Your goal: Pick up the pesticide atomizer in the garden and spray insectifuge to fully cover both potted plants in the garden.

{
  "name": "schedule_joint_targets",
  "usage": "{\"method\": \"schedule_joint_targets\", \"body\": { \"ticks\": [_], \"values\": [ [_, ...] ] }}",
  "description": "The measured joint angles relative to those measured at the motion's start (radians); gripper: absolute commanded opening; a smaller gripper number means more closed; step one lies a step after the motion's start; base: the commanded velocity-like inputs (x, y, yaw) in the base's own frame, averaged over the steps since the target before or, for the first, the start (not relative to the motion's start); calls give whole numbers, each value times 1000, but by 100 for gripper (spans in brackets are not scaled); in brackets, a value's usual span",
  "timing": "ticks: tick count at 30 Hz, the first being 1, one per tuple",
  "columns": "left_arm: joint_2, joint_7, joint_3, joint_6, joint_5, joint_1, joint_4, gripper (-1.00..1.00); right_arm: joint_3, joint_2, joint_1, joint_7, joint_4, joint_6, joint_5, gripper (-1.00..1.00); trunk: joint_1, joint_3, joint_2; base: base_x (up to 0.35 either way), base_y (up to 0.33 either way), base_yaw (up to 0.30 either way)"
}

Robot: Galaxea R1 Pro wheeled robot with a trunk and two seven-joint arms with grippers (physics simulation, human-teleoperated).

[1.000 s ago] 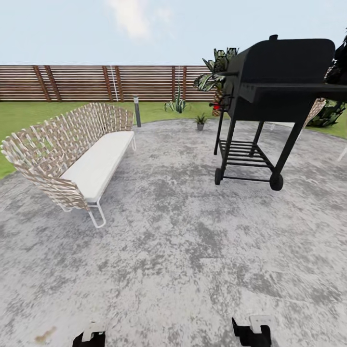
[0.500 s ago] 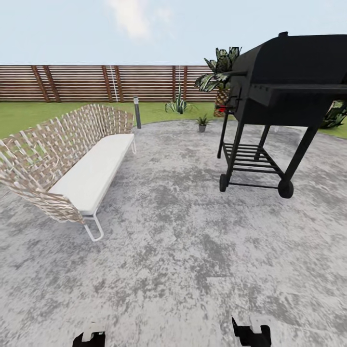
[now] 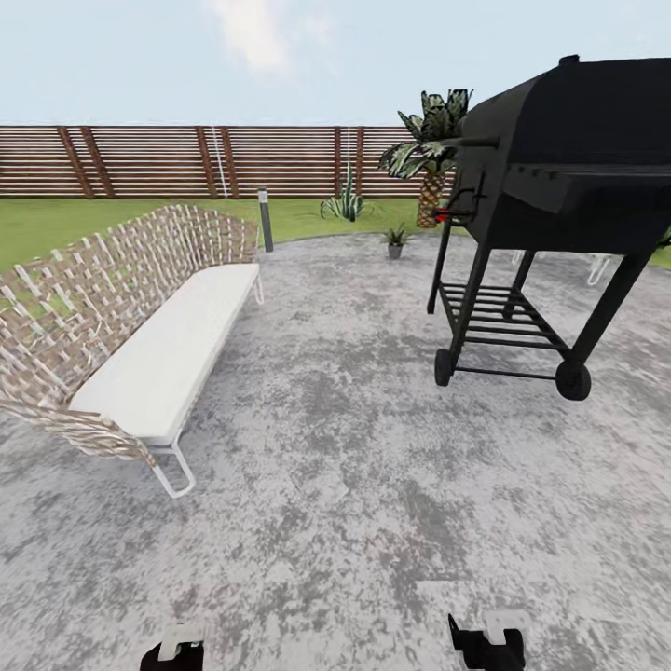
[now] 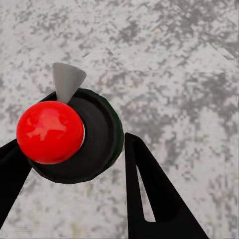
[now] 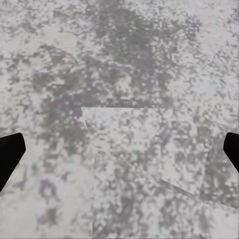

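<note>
Pesticide atomizer (image 4: 74,137) sits clamped in my left gripper (image 4: 74,194), seen end-on in the left wrist view: a dark round body with a red ball (image 4: 50,132) on top and a small grey cone nozzle (image 4: 65,79) beside it, my black fingers (image 4: 149,194) pressed to either side. Beneath it lies mottled grey paving.

My right gripper (image 5: 119,149) hangs spread wide, its fingertips at the far left and right edges of the right wrist view with nothing between them but paving. At the bottom edge of the head view, the tops of both my arms just show.

Farther out in the head view, the patio (image 3: 335,447) spreads across the middle. A woven bench (image 3: 121,326) with a white cushion stands at the left, and a black wheeled grill (image 3: 550,205) fills the upper right.

Beyond them, near the patio's far edge just left of the grill, stands one potted plant (image 3: 395,240) in a grey pot. Behind it are a spiky plant (image 3: 345,203), a palm-like plant (image 3: 427,158), a short post (image 3: 266,219), the lawn (image 3: 56,219) and the brown slat fence (image 3: 186,160).
</note>
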Motion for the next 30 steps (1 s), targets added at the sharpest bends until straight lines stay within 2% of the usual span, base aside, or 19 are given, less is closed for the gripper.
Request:
{"method": "schedule_joint_targets", "body": {
  "ticks": [10, 15, 30],
  "values": [
    [0, 0, 0, 0, 0, 0, 0, -100, 0, 0, 0, 0, 0, 0, 0, 100, 0, 0, 0, 335, 75, -4],
    [0, 0, 0, -1, 0, 0, 0, -100, 0, 0, 0, 0, 0, 0, 0, 100, 0, 0, 0, 335, 75, -113],
    [0, 0, 0, -1, 0, 0, 0, -100, 1, 0, 0, 0, 0, 0, 0, 100, 0, 0, 0, 335, 38, -277]
  ]
}}
